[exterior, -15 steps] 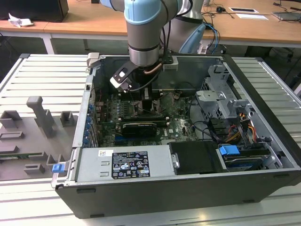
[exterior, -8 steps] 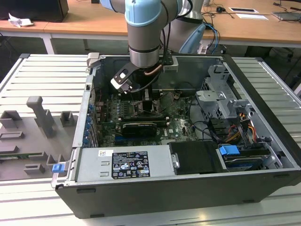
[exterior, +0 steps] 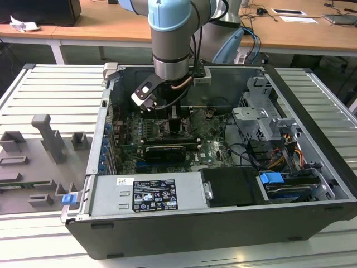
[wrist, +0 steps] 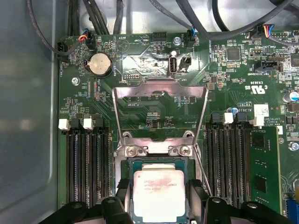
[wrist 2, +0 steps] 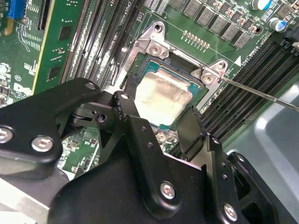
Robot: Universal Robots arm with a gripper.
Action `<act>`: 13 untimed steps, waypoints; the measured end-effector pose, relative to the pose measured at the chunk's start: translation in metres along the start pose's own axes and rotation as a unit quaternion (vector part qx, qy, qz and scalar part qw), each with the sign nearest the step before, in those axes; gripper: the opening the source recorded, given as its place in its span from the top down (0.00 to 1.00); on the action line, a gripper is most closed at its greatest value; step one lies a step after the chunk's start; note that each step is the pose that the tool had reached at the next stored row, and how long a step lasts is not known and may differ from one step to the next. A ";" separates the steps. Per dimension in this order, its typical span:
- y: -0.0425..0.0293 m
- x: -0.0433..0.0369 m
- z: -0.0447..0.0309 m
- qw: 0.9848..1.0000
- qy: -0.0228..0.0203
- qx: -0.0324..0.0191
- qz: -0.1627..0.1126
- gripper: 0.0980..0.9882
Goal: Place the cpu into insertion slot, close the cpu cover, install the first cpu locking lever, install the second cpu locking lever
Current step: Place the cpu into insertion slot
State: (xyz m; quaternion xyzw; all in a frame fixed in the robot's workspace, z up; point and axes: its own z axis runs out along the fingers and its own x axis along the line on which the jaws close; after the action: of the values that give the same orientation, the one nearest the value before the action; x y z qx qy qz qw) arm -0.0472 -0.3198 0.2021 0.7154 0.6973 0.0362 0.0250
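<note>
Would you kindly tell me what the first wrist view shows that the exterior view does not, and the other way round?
The first wrist view adds the close detail: the cpu lying in the insertion slot, the cpu cover standing open beyond it, and a coin battery.

The exterior view adds the surroundings: the arm, the whole computer case, a grey fixture tray at the exterior view's left, and a wooden desk behind.

Both share the green motherboard and the hand low at the insertion slot.
</note>
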 end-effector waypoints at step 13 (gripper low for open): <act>0.0013 0.0001 -0.0086 1.000 0.000 0.001 0.000 0.86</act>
State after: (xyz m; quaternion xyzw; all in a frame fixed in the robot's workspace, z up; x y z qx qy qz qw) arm -0.0466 -0.3199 0.2109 0.7154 0.6974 0.0353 0.0244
